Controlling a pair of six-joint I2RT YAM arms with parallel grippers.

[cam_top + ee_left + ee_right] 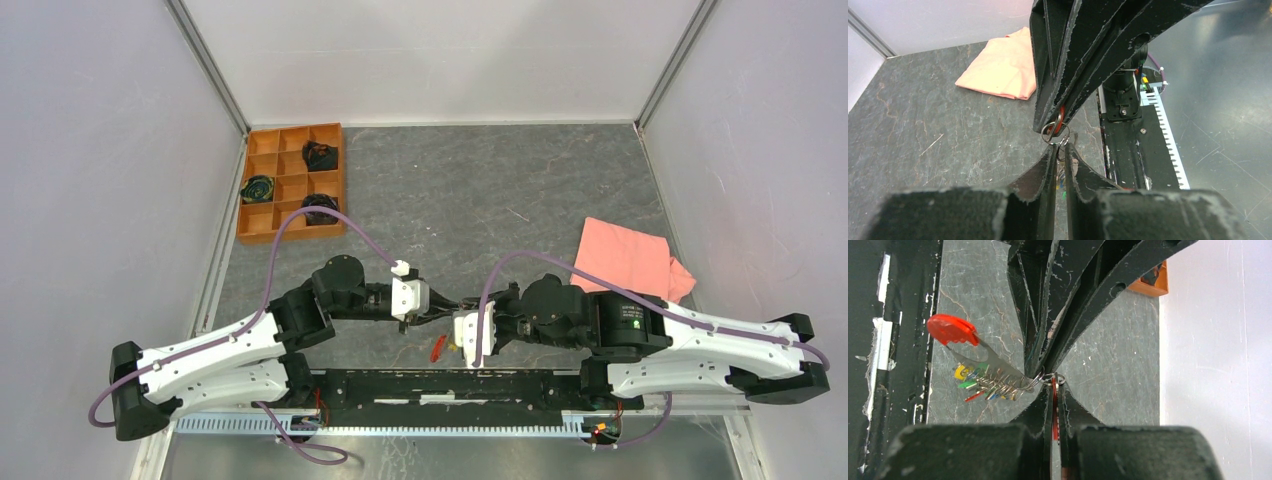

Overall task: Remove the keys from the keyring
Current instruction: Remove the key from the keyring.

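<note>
The right gripper (1052, 390) is clenching the red strap (1054, 412) of the small thin metal keyring (1050, 377), holding it over the dark grey stone-patterned table (1108, 365) near the arms' bases. The left gripper (1061, 150) is meeting it tip to tip with its 2 fingers nearly together at the ring, though I cannot tell whether they are pinching it. The bunch of tiny metal keys with red, yellow, blue and green plastic heads (990, 382) is dangling from the ring beside both grippers.
</note>
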